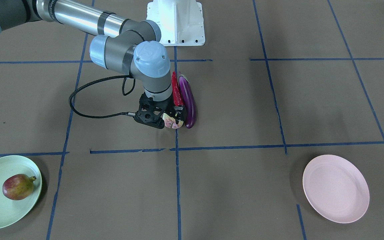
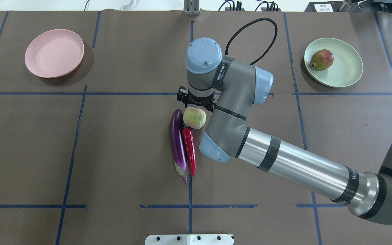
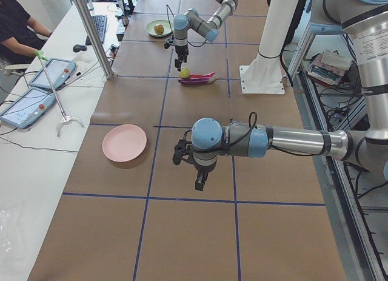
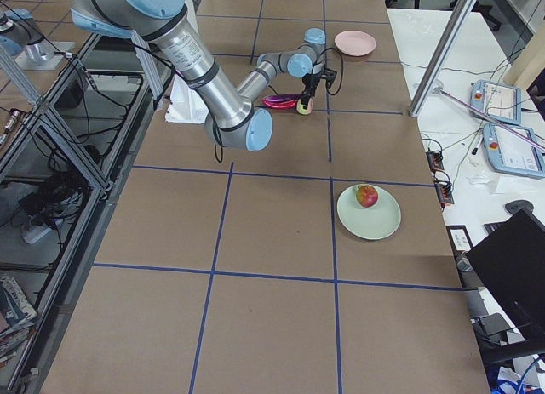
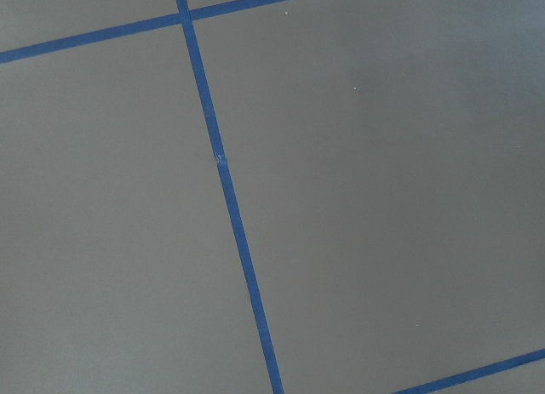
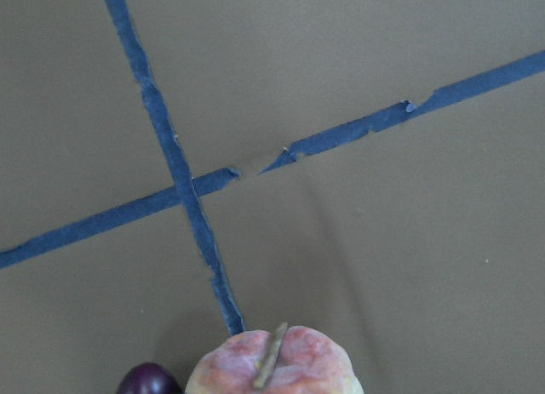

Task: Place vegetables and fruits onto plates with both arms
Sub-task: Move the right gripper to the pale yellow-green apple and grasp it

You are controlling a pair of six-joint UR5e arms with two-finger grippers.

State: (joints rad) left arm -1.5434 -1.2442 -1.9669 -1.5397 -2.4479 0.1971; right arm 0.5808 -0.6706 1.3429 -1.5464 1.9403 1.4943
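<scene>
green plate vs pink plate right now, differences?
The green plate holds the red-yellow fruit; the pink plate holds nothing. The green plate sits on the robot's right, the pink plate on its left. Both are round, shallow, alike in size.

We note the pale pink-green apple (image 6: 274,375) at the bottom edge, its stem (image 6: 271,356) up. The eggplant (image 6: 146,381) tip sits just beside it. Blue tape lines (image 6: 174,168) cross on brown paper (image 6: 383,241).
</scene>
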